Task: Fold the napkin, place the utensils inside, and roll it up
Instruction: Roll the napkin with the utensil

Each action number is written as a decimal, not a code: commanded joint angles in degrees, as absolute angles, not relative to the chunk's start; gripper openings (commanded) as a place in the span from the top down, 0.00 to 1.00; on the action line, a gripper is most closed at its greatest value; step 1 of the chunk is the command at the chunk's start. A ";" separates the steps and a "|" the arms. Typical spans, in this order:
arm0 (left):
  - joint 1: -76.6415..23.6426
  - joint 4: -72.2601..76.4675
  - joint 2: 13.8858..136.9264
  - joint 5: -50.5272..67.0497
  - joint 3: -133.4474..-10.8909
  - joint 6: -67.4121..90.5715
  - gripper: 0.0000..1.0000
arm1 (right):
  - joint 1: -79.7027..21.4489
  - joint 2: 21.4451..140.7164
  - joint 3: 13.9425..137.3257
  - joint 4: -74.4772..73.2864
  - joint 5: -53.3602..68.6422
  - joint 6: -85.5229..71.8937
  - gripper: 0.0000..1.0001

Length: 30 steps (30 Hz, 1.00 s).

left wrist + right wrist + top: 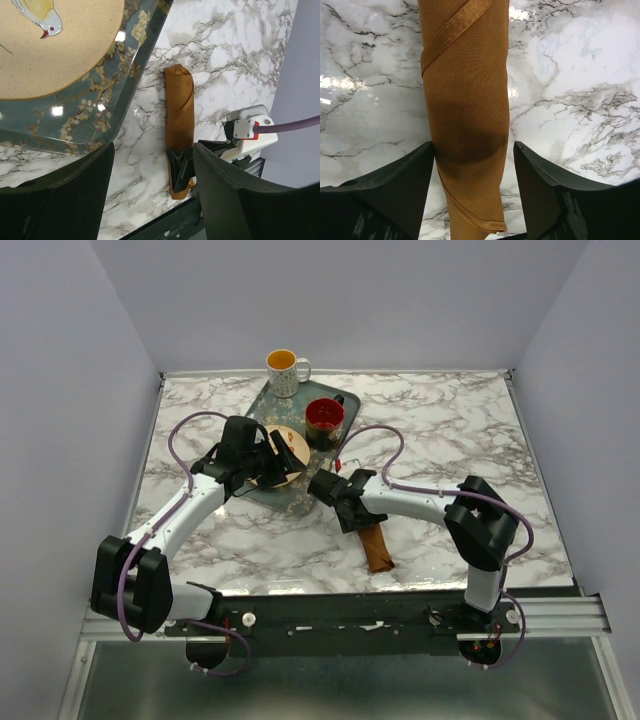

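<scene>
You've got a dark green blossom-patterned tray [296,500] sitting on the white marble table [450,430], set at an angle, left of centre. On the tray is a tan round plate [291,446] with a white bird [42,15] painted on it. A red mug [324,420] sits on the tray just right of the plate. A pale patterned mug with an orange inside [284,371] stands at the tray's far edge.
</scene>
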State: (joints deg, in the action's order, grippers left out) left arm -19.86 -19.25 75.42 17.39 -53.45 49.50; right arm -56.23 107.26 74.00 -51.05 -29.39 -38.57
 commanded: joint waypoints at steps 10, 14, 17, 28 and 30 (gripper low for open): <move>-19.60 -17.67 74.53 19.42 -52.38 49.75 0.27 | -55.46 108.90 72.51 -46.59 -28.13 -38.15 0.27; -19.60 -16.70 75.23 20.21 -51.68 49.57 0.27 | -54.76 108.55 71.55 -45.09 -27.51 -37.36 0.30; -19.69 -14.95 75.41 21.53 -50.98 49.66 0.27 | -53.97 107.93 70.32 -43.86 -26.72 -36.65 0.34; -19.86 -13.53 77.78 24.52 -51.06 49.75 0.27 | -49.84 98.55 60.04 -35.43 -21.45 -33.85 0.46; -19.95 -13.45 78.05 24.70 -51.06 49.66 0.27 | -48.35 96.25 56.00 -31.13 -18.29 -32.26 0.46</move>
State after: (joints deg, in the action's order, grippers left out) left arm -19.88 -14.83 77.38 22.22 -51.18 49.58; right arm -51.00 101.06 62.85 -37.76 -23.57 -35.31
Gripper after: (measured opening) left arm 0.732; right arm 0.546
